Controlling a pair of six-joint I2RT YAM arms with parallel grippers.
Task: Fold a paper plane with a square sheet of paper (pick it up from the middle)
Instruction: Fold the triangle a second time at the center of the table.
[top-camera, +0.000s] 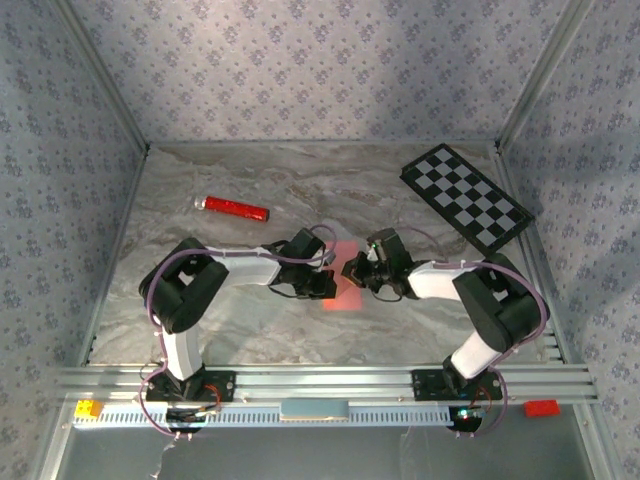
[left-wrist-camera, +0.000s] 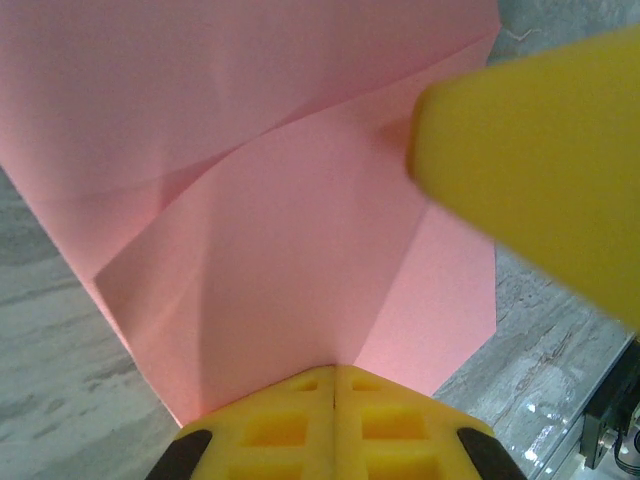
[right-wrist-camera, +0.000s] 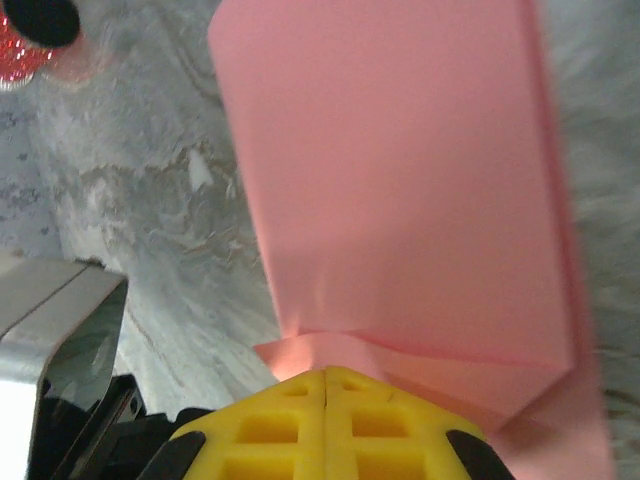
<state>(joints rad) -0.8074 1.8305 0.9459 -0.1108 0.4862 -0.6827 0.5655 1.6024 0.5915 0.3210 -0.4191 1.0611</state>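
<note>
Paper (top-camera: 345, 298): pink, creased, held at centre of table (top-camera: 250, 330), between the grippers.
Cylinder (top-camera: 232, 208): red, laid far left.
Left gripper (left-wrist-camera: 335, 375): clamped on paper edge.
Right gripper (right-wrist-camera: 325, 378): clamped on paper edge.
Checkerboard (top-camera: 466, 196): laid far right.

Thing: square sheet of paper (top-camera: 345, 290), thin, plain pink.
Shape: no longer a flat square; folded to a narrower, longer form with overlapping layers.
Left wrist view: the sheet (left-wrist-camera: 300, 250) shows slanting creases, a folded flap with a curved edge, and sides that narrow towards the near end.
Right wrist view: the sheet (right-wrist-camera: 400, 200) shows a long, straight-sided panel with a small buckled fold at its near end.
Place: around the middle of the marbled table (top-camera: 250, 330).
Contact: flat or partly lifted, cannot tell.
</note>
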